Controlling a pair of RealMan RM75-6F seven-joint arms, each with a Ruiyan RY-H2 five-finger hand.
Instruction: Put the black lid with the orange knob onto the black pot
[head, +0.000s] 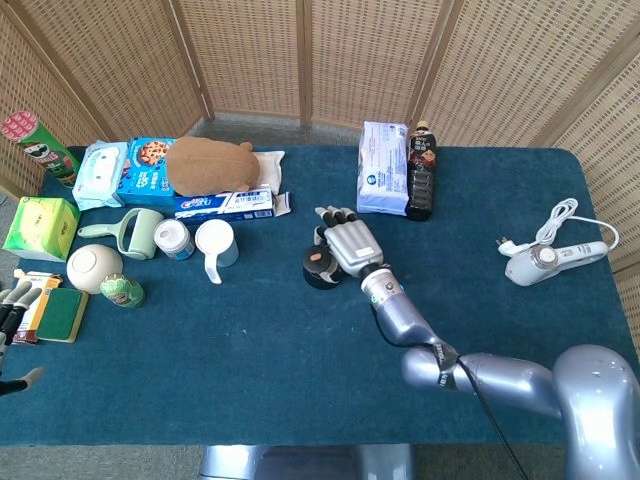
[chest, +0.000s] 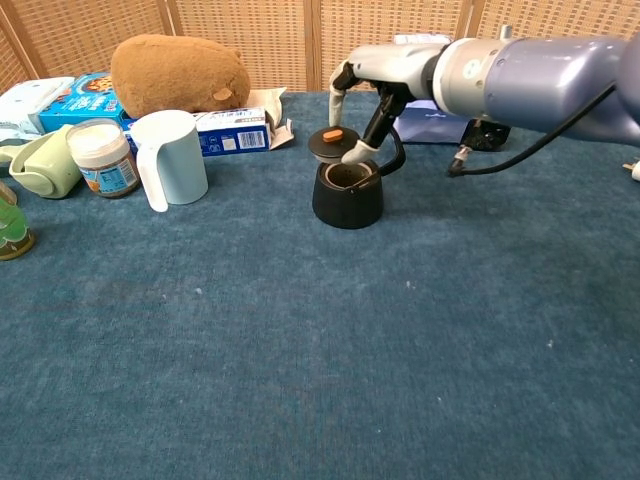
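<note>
Lid (chest: 333, 143) w/ orange knob (chest: 333, 133) is pinched by right hand (chest: 372, 88), held just above far-left rim of black pot (chest: 347, 195), mid-table. Not yet seated; pot mouth seen partly uncovered in chest view.

Left hand (head: 10, 310) at near-left table edge, fingers apart, nothing held.

Step in hand, judged: lid to be shifted slightly right and nearer until centred over mouth, kept level, lowered straight, released only once rim is seated all round. Pot could be nudged if lid edge catches rim.

Orientation: lid roughly flat, knob pointing up; disc shape, no clear long axis. Slight tilt can't be ruled out.
</note>
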